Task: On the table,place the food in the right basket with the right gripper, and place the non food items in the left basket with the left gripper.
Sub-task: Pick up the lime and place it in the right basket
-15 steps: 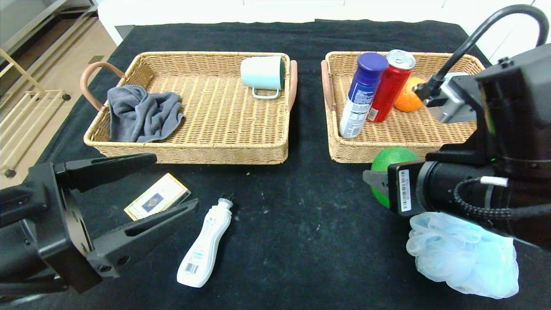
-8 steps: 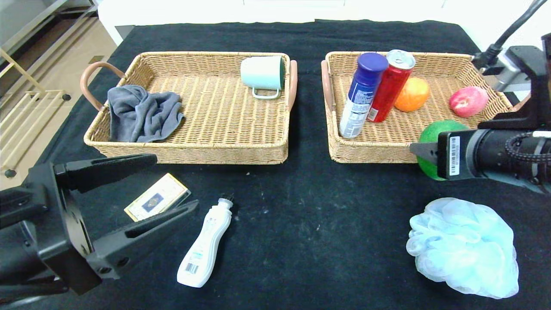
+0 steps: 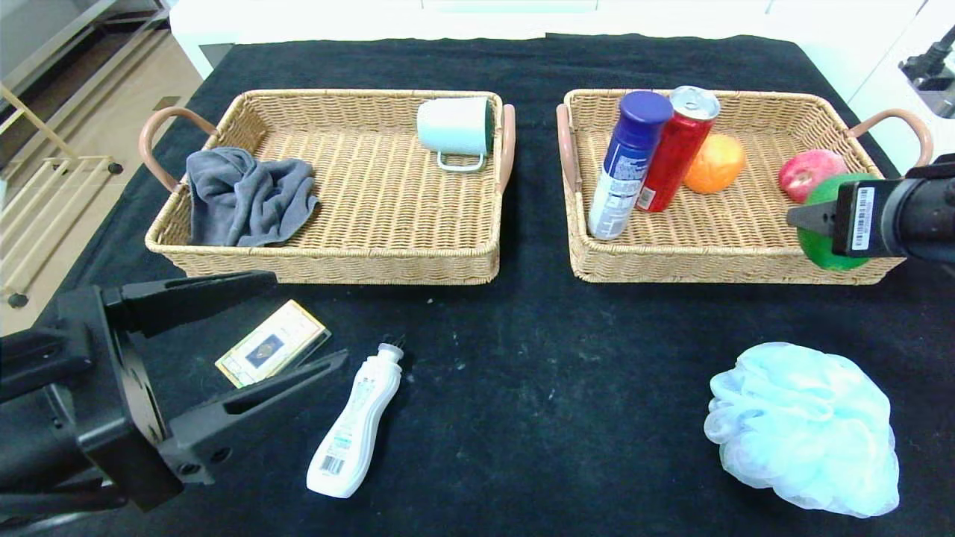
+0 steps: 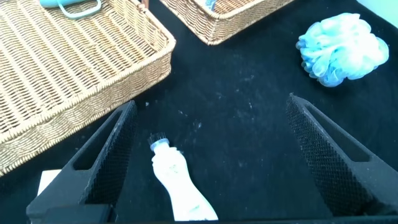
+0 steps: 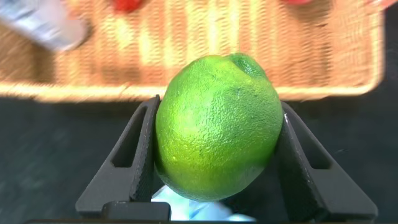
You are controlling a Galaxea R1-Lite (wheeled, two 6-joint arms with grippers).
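My right gripper (image 3: 809, 220) is shut on the green lime-like fruit (image 3: 827, 257) and holds it over the front right corner of the right basket (image 3: 716, 262). The right wrist view shows the fruit (image 5: 217, 124) clamped between both fingers. The red can (image 3: 675, 149) and the white canister with a blue cap (image 3: 627, 164) lean in that basket. My left gripper (image 3: 306, 319) is open and empty, well above the table at the front left. The card box (image 3: 272, 343) and the white bottle lie by it; the left wrist view shows the bottle (image 4: 180, 190). The pale blue pouf (image 3: 806, 429) lies at the front right.
The left basket (image 3: 328, 262) holds a grey cloth (image 3: 246, 195) and a mint mug (image 3: 455, 127) on its side. An orange (image 3: 715, 164) and a red apple (image 3: 809, 173) lie in the right basket. The table (image 3: 522, 358) is draped in black.
My right gripper has carried the green fruit right and farther away, from in front of the right basket to above its front right corner. The left arm has barely moved.
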